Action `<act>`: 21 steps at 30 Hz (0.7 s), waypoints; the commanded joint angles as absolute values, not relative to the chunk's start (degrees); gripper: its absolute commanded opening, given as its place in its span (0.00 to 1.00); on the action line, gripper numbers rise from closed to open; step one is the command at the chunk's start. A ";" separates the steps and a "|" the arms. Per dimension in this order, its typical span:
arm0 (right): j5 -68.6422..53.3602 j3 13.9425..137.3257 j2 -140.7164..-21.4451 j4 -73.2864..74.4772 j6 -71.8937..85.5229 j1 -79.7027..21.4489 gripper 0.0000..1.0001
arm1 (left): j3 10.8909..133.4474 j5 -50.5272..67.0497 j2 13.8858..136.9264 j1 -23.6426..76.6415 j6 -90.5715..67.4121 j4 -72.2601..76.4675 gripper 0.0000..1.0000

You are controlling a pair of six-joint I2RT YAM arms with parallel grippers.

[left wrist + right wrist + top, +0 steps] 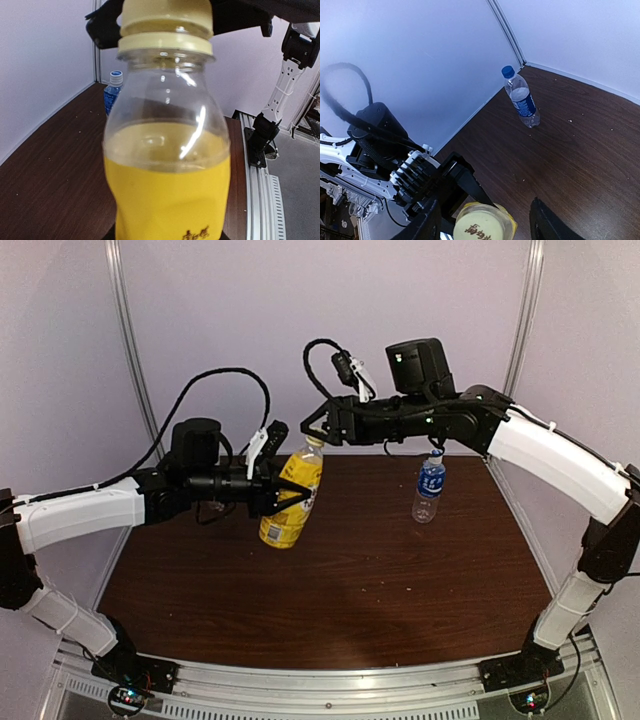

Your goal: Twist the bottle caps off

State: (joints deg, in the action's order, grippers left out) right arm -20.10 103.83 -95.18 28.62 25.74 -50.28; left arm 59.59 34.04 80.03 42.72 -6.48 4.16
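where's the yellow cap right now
In the top view the yellow cap sits left of centre, on the tilted yellow bottle that the left gripper holds above the table, with the right gripper open around it.

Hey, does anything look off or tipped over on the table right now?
Only the yellow bottle: the left claw holds it tilted above the table, its cap inside the right claw. No spill visible.

The left gripper (290, 497) holds the yellow bottle (303, 472) tilted over the table (350, 575), the right gripper (316, 426) at its cap (314, 443)
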 commanded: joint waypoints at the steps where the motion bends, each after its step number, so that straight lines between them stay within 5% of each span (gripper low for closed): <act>1: -19.90 104.88 -95.35 28.72 25.84 -50.80 0.57 | 61.35 32.66 78.09 42.98 -5.63 5.36 0.37; 21: -27.12 102.88 -94.13 27.25 12.50 -50.36 0.23 | 61.09 39.07 77.51 42.93 -5.70 7.15 0.37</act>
